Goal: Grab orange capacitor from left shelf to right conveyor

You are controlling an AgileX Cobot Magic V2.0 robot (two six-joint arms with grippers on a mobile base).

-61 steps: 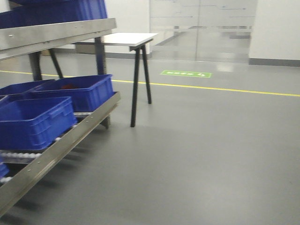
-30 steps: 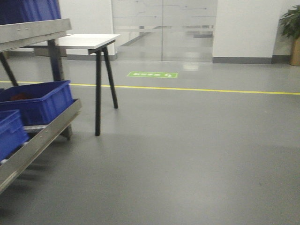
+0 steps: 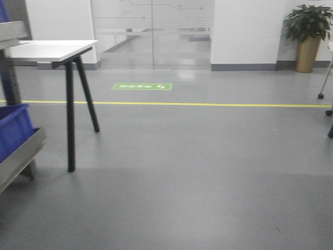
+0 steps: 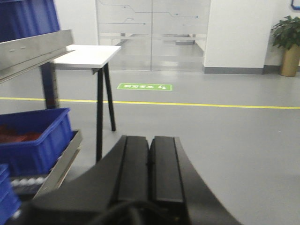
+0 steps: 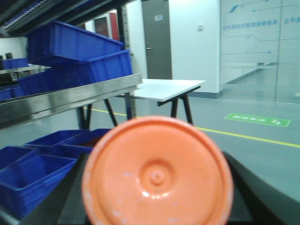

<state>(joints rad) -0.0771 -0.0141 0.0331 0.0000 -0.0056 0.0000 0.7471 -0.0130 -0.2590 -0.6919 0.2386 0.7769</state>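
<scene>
Pincer, left [image 4: 150,140]: pressed together, empty.
Pincer, right [image 5: 157,187]: pinching orange capacitor [image 5: 157,159].
Shelf, left [image 5: 70,101]: steel, blue bins [image 5: 79,47] above.

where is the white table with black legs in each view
Front view: white table at the upper left edge.
Left wrist view: table upper left of centre, beyond the left gripper.
Right wrist view: table at centre, just above the orange capacitor.
Shared landmark: green floor sign, right of the table in every view.
</scene>
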